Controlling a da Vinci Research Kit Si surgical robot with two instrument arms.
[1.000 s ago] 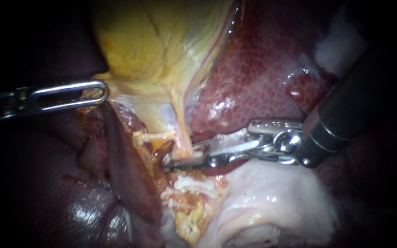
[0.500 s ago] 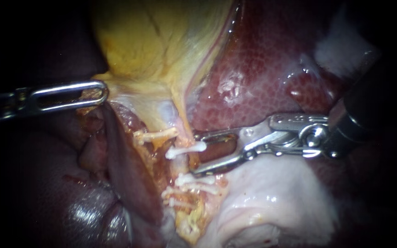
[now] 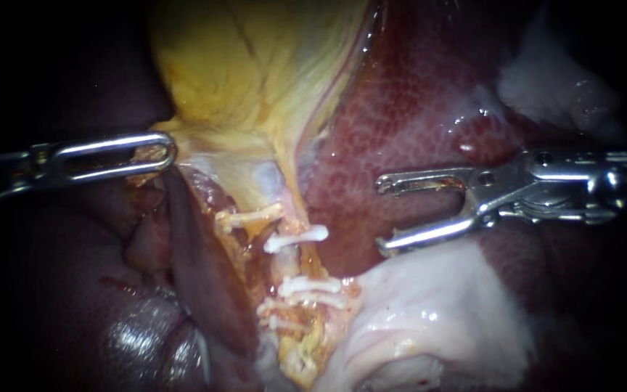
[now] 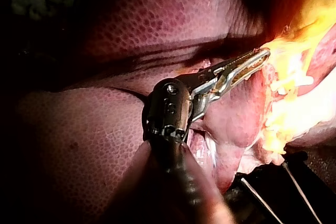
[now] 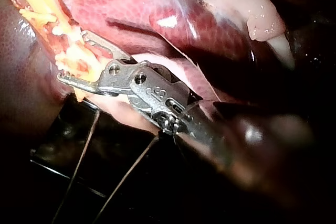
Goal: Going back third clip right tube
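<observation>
The yellow gallbladder (image 3: pixel 248 72) narrows downward into a tube (image 3: pixel 293 261) crossed by several white clips. One white clip (image 3: pixel 295 238) sits across the tube just under the gallbladder's neck, and another clip (image 3: pixel 250 216) lies up and to its left. My right instrument (image 3: pixel 382 214) stands well to the right of that clip, over the liver, with its jaws open and empty. The right wrist view shows the same right instrument (image 5: pixel 73 56) gaping beside the yellow tissue. My left instrument (image 3: pixel 160 151) is shut on the gallbladder's left edge, and the left instrument (image 4: pixel 241 69) grips a tissue fold in its wrist view.
Red mottled liver (image 3: pixel 415 109) fills the upper right. Pale white tissue (image 3: pixel 429 312) bulges under my right instrument's lower jaw. A dark liver lobe (image 3: pixel 205 276) lies left of the clipped tube. Thin threads (image 5: pixel 79 166) hang under the right instrument.
My right instrument's jaws opened off the tube, leaving a white clip across it, and pulled back to the right. The left instrument kept its hold and stayed put.
</observation>
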